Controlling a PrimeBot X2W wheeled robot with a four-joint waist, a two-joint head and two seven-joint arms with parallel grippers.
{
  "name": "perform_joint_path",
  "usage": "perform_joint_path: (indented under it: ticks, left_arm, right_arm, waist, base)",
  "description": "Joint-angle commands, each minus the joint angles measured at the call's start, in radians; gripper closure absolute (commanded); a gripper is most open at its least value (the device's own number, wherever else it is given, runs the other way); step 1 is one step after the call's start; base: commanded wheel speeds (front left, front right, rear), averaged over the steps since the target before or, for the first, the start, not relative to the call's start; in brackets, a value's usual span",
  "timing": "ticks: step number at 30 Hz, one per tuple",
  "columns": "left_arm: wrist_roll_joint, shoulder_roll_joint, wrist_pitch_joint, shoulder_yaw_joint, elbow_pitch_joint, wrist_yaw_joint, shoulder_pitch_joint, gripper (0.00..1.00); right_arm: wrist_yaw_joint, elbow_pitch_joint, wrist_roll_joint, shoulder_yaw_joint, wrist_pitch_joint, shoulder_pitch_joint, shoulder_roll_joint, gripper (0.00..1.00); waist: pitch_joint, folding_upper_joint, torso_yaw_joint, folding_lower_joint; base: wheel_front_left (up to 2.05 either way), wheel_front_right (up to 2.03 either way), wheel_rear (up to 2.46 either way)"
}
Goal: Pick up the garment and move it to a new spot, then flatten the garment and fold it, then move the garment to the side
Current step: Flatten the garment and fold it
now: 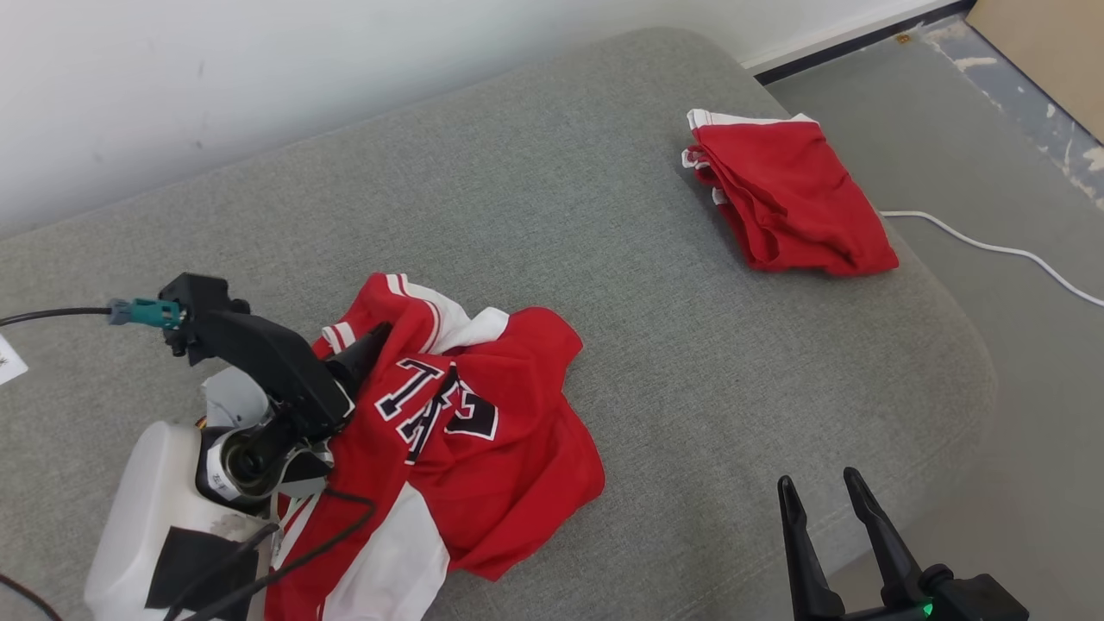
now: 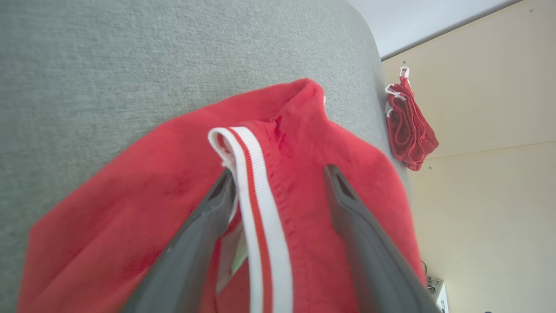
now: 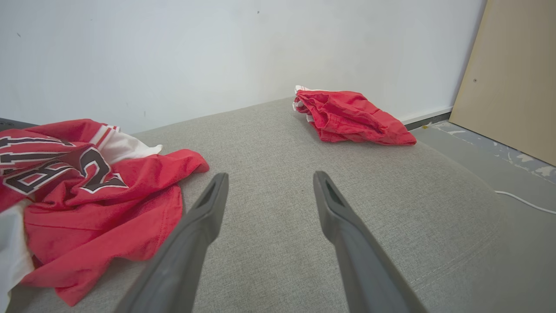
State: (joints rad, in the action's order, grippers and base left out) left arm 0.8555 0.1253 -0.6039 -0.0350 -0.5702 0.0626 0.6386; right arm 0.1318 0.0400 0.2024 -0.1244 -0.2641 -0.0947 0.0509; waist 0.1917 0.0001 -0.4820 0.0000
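- The red jersey (image 1: 483, 414) is lying crumpled on the grey cushion (image 1: 604, 216), near left.
- The left gripper (image 2: 278, 171) is gaping wide, fingers straddling the jersey's striped trim (image 2: 256, 208).
- The right gripper (image 1: 819, 479) is hovering wide open and empty, well apart.
- A folded red garment (image 1: 789, 194) is lying far right.

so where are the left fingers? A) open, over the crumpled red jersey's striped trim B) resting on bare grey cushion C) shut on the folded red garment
A: the left fingers stand apart with the white-and-red striped trim of the crumpled red lettered jersey between them.
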Motion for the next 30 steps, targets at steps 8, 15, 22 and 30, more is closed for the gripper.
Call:
perform_joint_path:
  ticks: [8,15,22,30]
  left_arm:
    - [-0.042,-0.016,0.137,-0.028,0.071,0.040,0.045,1.00]
    - [-0.103,-0.038,0.346,-0.102,0.143,0.065,0.159,1.00]
    - [-0.105,-0.059,0.557,-0.236,0.254,0.068,0.328,1.00]
    - [-0.068,-0.074,0.801,-0.287,0.294,0.060,0.420,1.00]
  right_arm:
    - [-0.003,0.004,0.014,-0.003,0.000,0.017,-0.001,0.00]
    - [-0.003,0.006,0.015,-0.003,0.000,0.028,-0.001,0.00]
    - [-0.003,0.016,0.005,-0.012,0.000,0.034,-0.001,0.00]
    - [-0.003,0.022,-0.008,0.000,0.000,0.020,-0.001,0.00]
  waist:
    - [0.004,-0.0001,0.012,0.0000]
    - [0.004,-0.0001,0.032,0.0000]
    - [-0.016,-0.0001,0.046,0.0000]
    - [-0.048,-0.0001,0.089,0.0000]
  base:
    - [0.00,0.00,0.00]
    - [0.00,0.00,0.00]
    - [0.00,0.00,0.00]
    - [0.00,0.00,0.00]
